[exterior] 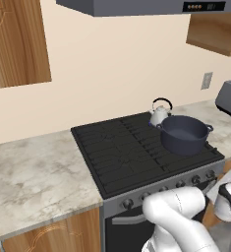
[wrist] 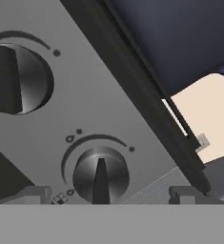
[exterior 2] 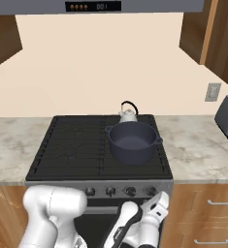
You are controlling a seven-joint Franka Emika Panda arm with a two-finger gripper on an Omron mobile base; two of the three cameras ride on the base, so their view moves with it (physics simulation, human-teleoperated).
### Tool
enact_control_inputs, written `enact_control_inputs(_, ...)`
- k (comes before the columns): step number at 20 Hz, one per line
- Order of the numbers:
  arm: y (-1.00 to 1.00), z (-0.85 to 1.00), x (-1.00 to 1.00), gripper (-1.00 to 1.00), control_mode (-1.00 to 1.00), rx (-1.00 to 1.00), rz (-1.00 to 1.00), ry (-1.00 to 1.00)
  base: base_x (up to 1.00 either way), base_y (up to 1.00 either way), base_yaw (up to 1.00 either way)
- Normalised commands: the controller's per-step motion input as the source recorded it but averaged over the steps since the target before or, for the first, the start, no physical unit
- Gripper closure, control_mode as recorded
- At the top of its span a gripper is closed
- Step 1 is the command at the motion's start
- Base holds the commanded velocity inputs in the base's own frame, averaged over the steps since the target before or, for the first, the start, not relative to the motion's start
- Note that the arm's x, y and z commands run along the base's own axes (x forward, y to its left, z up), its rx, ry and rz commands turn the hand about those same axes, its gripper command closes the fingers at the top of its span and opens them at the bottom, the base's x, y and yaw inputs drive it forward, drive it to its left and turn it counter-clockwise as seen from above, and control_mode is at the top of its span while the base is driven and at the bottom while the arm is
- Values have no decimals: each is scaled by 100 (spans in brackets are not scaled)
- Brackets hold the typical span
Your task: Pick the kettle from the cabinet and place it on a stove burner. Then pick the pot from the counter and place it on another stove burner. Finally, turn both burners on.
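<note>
Below, the gripper (wrist: 104, 194) gapes empty before grey knobs (wrist: 100, 174); marbled counter (exterior: 33, 177) flanks the black cooktop (exterior: 117, 152).

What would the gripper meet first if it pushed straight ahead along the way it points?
Most likely the round knob on the stove's grey front panel, which sits centred between the open jaws in the hand view. Depth is hard to judge, but the knob looks close, ahead of the panel behind it.
</note>
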Motion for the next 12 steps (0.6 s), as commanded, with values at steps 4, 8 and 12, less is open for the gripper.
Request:
enact_control_inputs(4,-8,8,-39,-100,-100,-1,0,-3,0,0,0)
enact_control_inputs(8,-6,15,-45,-100,-100,-3,0,-2,0,0,0)
enact_control_inputs(12,-2,26,-46,-100,-100,-3,0,-2,0,0,0)
